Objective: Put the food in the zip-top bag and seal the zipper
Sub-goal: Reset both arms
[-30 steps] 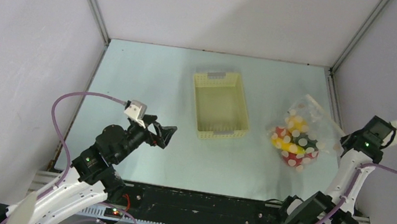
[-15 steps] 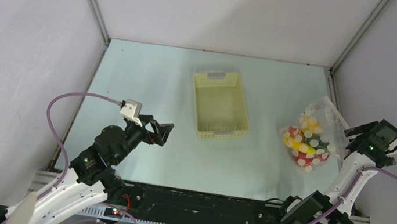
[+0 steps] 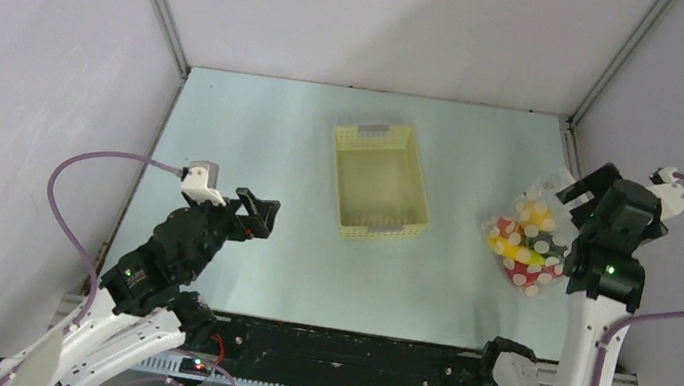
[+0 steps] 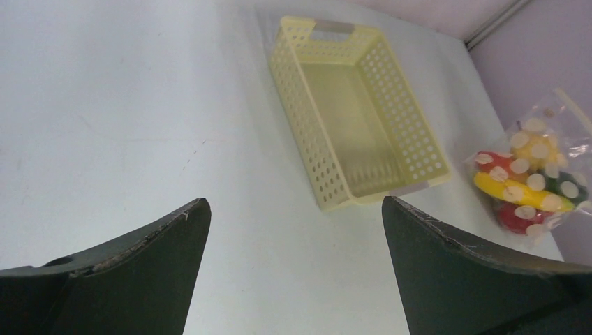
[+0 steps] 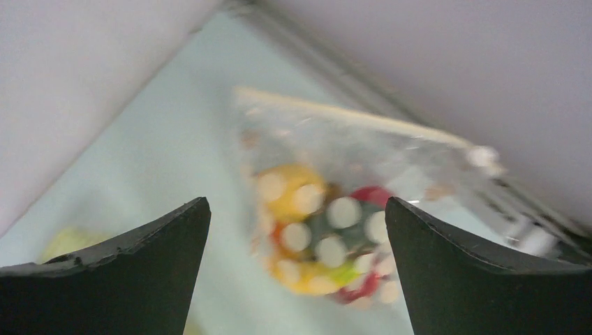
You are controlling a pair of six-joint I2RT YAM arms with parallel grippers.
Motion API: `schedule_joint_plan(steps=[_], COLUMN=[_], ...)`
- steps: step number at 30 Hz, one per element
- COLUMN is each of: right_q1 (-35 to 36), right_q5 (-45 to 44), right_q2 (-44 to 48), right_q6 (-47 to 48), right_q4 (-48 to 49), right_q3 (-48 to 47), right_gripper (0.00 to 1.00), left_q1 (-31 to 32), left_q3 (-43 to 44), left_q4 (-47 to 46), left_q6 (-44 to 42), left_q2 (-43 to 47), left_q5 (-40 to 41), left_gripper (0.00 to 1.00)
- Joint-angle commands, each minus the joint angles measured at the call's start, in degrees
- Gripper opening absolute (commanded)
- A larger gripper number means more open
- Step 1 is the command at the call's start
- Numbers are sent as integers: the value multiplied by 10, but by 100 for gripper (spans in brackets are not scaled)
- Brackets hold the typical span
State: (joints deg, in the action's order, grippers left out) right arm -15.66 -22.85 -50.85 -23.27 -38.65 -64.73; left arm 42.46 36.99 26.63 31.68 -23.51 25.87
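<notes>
Where the zip-top bag (image 3: 531,242) lies: on the right side of the table (image 3: 254,140), close to the right wall and well apart from my left arm
Bag's long axis: runs from near to far, leaning a little to the right
Bag's mouth end: points away from my bases, toward the far right corner
Zipper (image 5: 349,115): the white strip across that far end; I cannot tell whether it is pressed shut
Food (image 3: 517,250): inside the bag, bunched toward its near end, with a yellow banana (image 4: 492,185) lying crosswise among red, orange and dark green pieces
My right gripper (image 3: 588,192): jaws wide apart, holding nothing, raised over the bag's far end; its own view is blurred
My left gripper (image 3: 259,214): jaws wide apart, holding nothing, above bare table on the left, facing the basket
Basket (image 3: 380,180): pale yellow, perforated, mid-table, left of the bag and apart from it, long axis near to far
</notes>
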Motion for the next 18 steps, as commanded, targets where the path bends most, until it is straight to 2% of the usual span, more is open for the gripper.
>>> schedule_joint_plan(steps=[1,9,13,18], right_q1=[13,14,13,12], right_q5=[266,403,412,404], right_q2=[62,195,232,251], right_q6=[7,5,9,19], right_q4=[31,89,100,102], right_q3=[52,211,260,262], right_gripper=[99,100,100,99], left_q1=[-2,-2,-2,-2], left_q3=[23,24,24,34], left_q4=[47,87,102,127], left_q6=[37,64,75,88], left_q2=[-3,46,67,70], left_q5=[39,54,60,65], left_gripper=[100,100,100,100])
